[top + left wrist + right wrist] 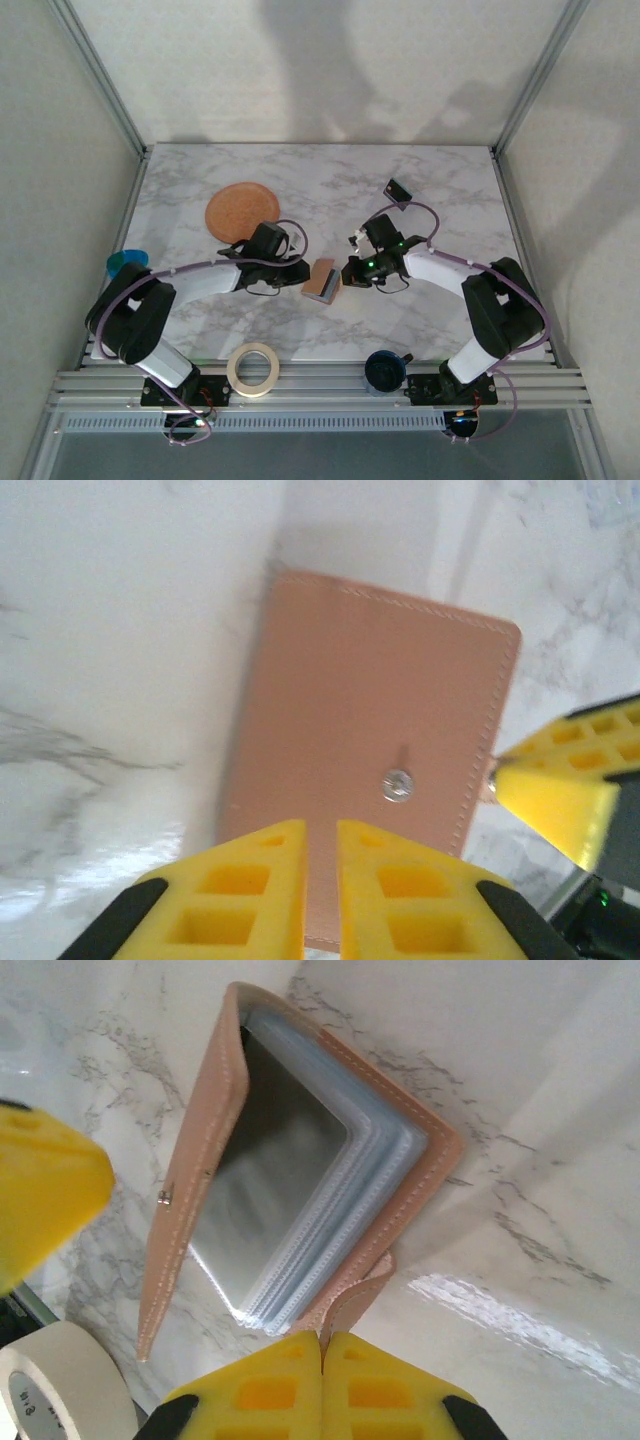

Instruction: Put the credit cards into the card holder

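The tan-pink card holder [322, 280] stands propped open at mid table between both grippers. My right gripper [322, 1338] [350, 272] is shut on its snap tab [362, 1295]. The covers [192, 1150] gape, showing clear plastic sleeves [340, 1210] with no card visible inside. My left gripper [320, 830] [300, 272] faces the outer cover [370, 700] and its snap stud [397, 785]. Its fingers are nearly together with a narrow slit and nothing pinched. A dark card with a light patch [398, 187] lies behind the right arm. The whitish and teal cards are out of view.
A round orange-brown disc [242, 210] lies at the back left. A roll of tape [253, 368] [50, 1380] and a dark round object [383, 370] sit by the near edge. A teal-blue round thing [127, 262] sits at the left edge. Frame posts bound the table.
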